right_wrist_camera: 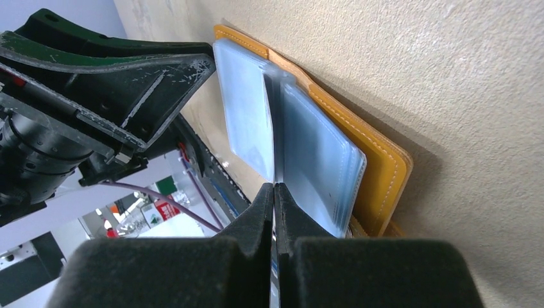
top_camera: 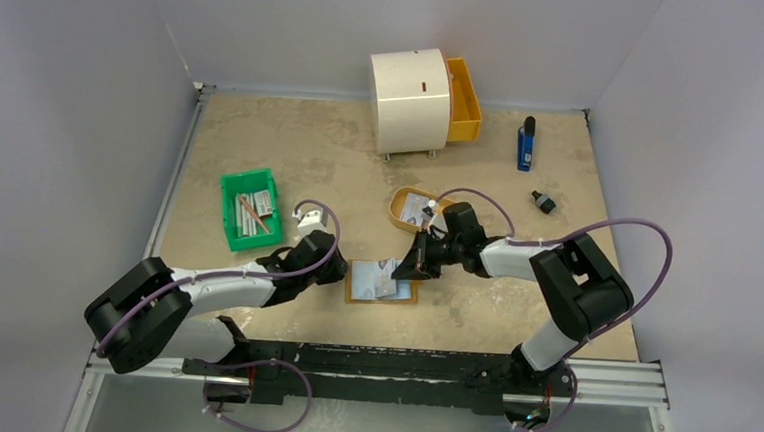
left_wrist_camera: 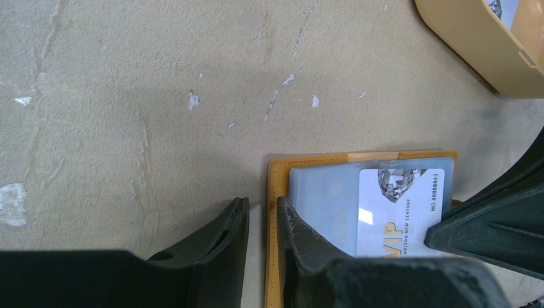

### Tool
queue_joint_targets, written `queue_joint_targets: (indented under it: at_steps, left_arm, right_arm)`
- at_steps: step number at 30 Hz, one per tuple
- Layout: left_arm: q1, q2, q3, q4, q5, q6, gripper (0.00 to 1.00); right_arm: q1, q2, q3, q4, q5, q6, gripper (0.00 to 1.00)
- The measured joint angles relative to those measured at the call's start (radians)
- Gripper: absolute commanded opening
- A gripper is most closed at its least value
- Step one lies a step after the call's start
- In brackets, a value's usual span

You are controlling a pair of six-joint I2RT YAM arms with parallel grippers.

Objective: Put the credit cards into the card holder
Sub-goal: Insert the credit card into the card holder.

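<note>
The card holder (top_camera: 378,284) lies open and flat on the table (top_camera: 292,150), between the two arms. Its tan leather cover faces down and its clear plastic sleeves (right_wrist_camera: 247,102) face up.

The right claw (right_wrist_camera: 274,189) is closed tight on a white credit card (left_wrist_camera: 398,208) printed "VIP" — it grips the card by one edge, and the rest of the card lies among the sleeves, over the holder's inner side. In the right wrist view the card shows only edge-on, as a thin pale line between the pinched fingers that runs up to the fold where the sleeves meet.

The left claw (left_wrist_camera: 262,205) is at the holder's left edge, its jaws a narrow way apart and clamped on nothing. One finger (left_wrist_camera: 314,250) lies over the corner of the sleeves — the other lies on the bare table just beside the leather rim.

Just beyond the holder stands a shallow tan tray (top_camera: 396,215) with more credit cards (top_camera: 417,209) inside. A green bin (top_camera: 228,212) sits well to the left.
</note>
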Motion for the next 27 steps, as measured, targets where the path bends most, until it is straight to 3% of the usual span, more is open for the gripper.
queue_joint_targets:
  at_steps: [27]
  left_arm:
    - [0.000,-0.005,-0.048,0.087,0.023,-0.026,0.19]
  right_arm:
    - [0.062,0.028,-0.023,0.068,0.102,0.090,0.00]
